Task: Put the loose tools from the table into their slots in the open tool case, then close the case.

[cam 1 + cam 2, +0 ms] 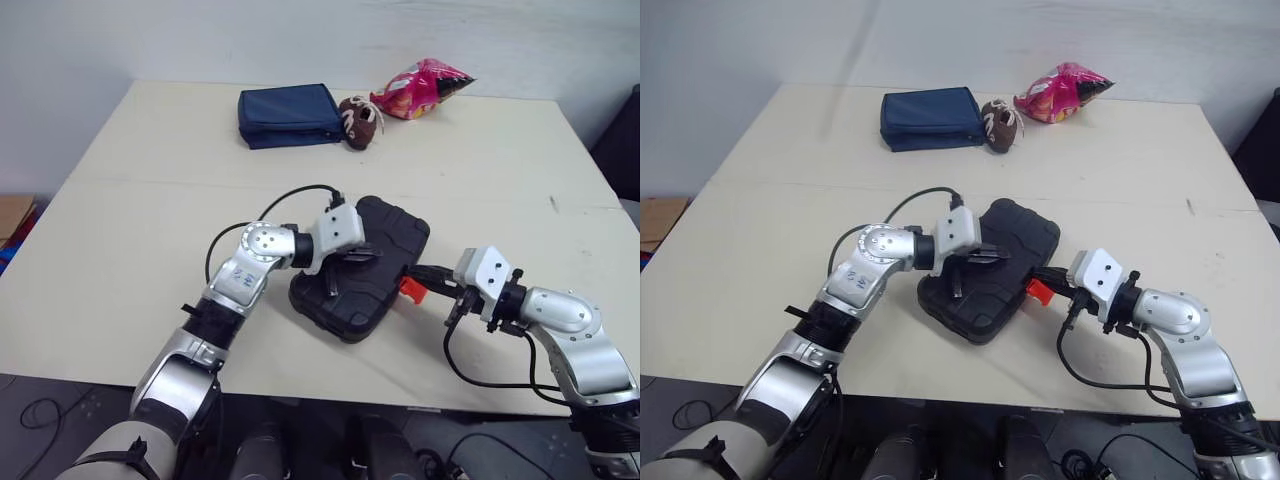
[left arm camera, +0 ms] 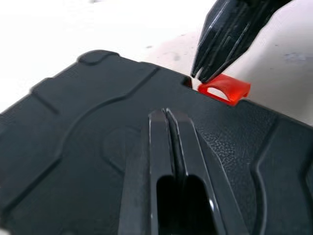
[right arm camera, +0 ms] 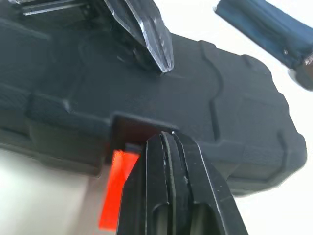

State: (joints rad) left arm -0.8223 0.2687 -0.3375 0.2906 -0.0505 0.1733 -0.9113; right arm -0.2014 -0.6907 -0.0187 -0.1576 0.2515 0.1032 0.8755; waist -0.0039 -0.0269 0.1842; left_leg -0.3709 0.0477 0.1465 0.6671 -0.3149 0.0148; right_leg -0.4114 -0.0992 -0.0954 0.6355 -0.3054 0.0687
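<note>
Tool case shut, left gripper closed, empty, tips on its lid, right gripper closed, empty, at red latch

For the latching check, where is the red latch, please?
Head views: the red latch sits on the tool case's right side, at the right gripper's tip.

Red latch partly hidden behind the right fingers.

Bare tabletop rings the tool case; pouch and snack bag lie well behind.
</note>
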